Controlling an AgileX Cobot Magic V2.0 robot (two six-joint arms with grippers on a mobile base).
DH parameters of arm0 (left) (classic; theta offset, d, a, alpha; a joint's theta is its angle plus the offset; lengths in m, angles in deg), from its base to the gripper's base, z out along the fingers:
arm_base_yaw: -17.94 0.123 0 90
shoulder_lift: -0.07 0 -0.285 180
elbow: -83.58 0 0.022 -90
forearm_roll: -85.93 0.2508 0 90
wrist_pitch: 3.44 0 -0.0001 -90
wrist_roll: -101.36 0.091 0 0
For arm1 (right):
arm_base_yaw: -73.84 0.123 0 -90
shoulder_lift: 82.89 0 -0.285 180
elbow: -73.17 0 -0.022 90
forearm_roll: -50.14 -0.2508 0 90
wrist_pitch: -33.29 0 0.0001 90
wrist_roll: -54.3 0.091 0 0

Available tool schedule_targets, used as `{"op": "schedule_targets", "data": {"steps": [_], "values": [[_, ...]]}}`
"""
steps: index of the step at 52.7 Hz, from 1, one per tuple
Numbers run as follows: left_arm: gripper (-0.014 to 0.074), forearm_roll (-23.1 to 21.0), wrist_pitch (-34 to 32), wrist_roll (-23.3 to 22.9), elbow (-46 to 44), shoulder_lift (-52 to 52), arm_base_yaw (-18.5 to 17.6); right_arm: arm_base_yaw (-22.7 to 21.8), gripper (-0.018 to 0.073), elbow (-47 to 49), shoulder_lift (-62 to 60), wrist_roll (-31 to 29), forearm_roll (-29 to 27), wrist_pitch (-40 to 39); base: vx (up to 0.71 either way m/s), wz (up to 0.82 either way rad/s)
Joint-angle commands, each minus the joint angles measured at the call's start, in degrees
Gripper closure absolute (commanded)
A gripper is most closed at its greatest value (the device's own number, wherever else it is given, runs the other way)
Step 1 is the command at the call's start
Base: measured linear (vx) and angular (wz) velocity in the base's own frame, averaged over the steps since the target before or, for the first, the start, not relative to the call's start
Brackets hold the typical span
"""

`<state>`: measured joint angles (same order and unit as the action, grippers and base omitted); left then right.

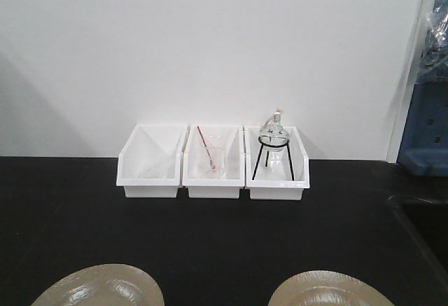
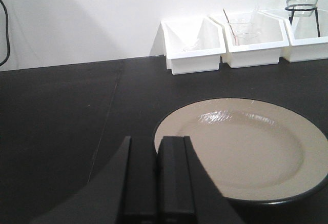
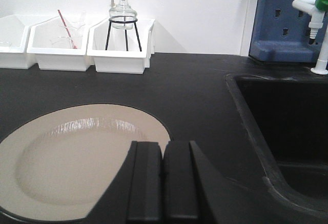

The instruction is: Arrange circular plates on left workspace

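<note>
Two beige round plates lie flat on the black countertop (image 1: pixel 210 236), cut off by the front view's bottom edge: a left plate (image 1: pixel 101 288) and a right plate (image 1: pixel 329 290). In the left wrist view the left plate (image 2: pixel 246 149) lies right of my left gripper (image 2: pixel 156 142), which is shut and empty at the plate's left rim. In the right wrist view the right plate (image 3: pixel 77 157) lies left of my right gripper (image 3: pixel 163 146), which is shut and empty at the plate's right rim. Neither gripper shows in the front view.
Three white bins stand by the back wall: a left bin (image 1: pixel 149 162), a middle bin (image 1: pixel 213 162) with glassware and a red rod, a right bin (image 1: pixel 276 166) with a round flask on a black stand. A recessed sink (image 3: pixel 287 126) lies right; a blue rack (image 3: pixel 292 19) behind.
</note>
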<state>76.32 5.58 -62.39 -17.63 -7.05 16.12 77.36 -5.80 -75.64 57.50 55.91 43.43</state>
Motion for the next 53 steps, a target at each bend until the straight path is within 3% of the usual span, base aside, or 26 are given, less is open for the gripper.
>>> {"op": "schedule_targets", "data": {"steps": [1,8,15,19,25,35,43,53], "values": [[0.0596,0.0,-4.7,-0.6,1.1,0.9,-0.3,-0.2,0.0564,-1.2,-0.7,-0.6,0.0,-4.8,0.01,0.0],[0.0596,0.0,-6.7,-0.5,1.1,0.9,-0.3,-0.2,0.0564,-1.2,-0.7,-0.6,0.0,-6.0,0.0,0.0],[0.0596,-0.3,-19.4,-4.7,-2.8,0.9,-0.3,-0.2,0.0564,2.7,-0.7,-0.9,1.0,-19.8,0.0,0.0],[0.0596,-0.3,-22.4,-7.1,-8.3,0.0,-0.3,-0.3,0.0564,9.1,0.7,-1.0,0.9,-20.9,0.0,0.0],[0.0596,-0.1,-13.6,-6.8,-19.7,-8.6,-0.3,-0.2,0.0564,20.3,9.8,-1.0,1.5,-15.9,0.0,-0.01],[0.0596,-0.1,-4.1,-7.1,-36.0,-34.1,-0.3,-0.2,0.0564,35.3,31.4,-1.0,1.7,-11.9,0.0,0.0],[0.0594,-0.8,3.6,-7.5,-43.3,-47.0,-0.3,-0.2,0.0564,39.5,40.4,-0.9,1.6,-12.3,0.0,0.01],[0.0521,-6.7,12.0,-8.3,-49.3,-56.6,-0.3,-0.1,0.0564,39.7,45.0,-0.6,1.5,-12.1,0.0,0.0]]}}
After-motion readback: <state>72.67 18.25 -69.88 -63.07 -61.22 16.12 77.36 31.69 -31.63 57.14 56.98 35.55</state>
